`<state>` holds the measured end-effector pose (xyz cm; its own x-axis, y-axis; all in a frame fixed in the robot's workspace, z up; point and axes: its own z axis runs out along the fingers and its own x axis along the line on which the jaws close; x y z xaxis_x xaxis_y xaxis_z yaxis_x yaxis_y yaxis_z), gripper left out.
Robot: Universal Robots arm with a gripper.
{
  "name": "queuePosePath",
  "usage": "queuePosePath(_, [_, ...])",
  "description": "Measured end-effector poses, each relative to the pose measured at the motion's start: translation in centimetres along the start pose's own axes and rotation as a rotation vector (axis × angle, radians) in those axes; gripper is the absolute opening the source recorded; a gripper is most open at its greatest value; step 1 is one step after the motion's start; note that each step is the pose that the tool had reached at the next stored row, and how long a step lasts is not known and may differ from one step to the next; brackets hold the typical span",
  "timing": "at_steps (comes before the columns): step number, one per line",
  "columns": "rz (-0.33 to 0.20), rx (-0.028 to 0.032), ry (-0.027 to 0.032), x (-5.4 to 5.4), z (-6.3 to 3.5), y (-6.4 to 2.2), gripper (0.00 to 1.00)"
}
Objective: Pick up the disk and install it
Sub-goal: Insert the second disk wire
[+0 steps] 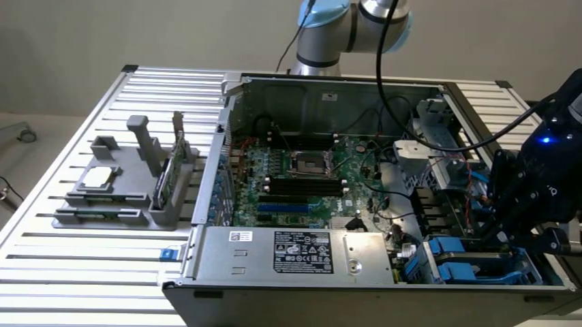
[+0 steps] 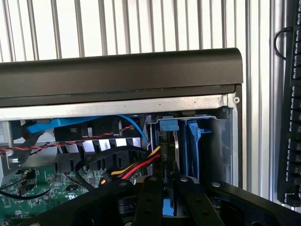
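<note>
A robotics lab: opened computer case (image 1: pixel 364 304) on slatted aluminium table (image 1: pixel 91 272).

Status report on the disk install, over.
Gripper shut on the disk, low over the case's drive bay. Disk on edge, at the bay slot. Red and yellow wires close beside it, not blocking.

Your exterior camera sits high, off the dark outer wall (image 1: pixel 364 303) of the open computer case (image 1: pixel 328 102). It looks down and across the case to the arm's base (image 1: pixel 318 65) behind it, from far enough back to take in the whole case and the slatted table (image 1: pixel 54 272) around it. Your wrist camera rides just behind the gripper (image 2: pixel 168 181), low over the case and very close. It faces down along the edge-on disk (image 2: pixel 167 208), with the case's dark front end at the top of its view. Both views share the case corner with the blue drive carriers (image 1: pixel 454 253) and the motherboard (image 1: pixel 300 170) edge beside it.
</note>
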<state>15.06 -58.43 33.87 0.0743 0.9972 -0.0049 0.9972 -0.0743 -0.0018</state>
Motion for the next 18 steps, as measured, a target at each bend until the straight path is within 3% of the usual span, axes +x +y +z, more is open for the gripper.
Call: queuePosePath(18, [0.000, -0.0015, 0.0003, 0.06, 0.22, 0.20, 0.16])
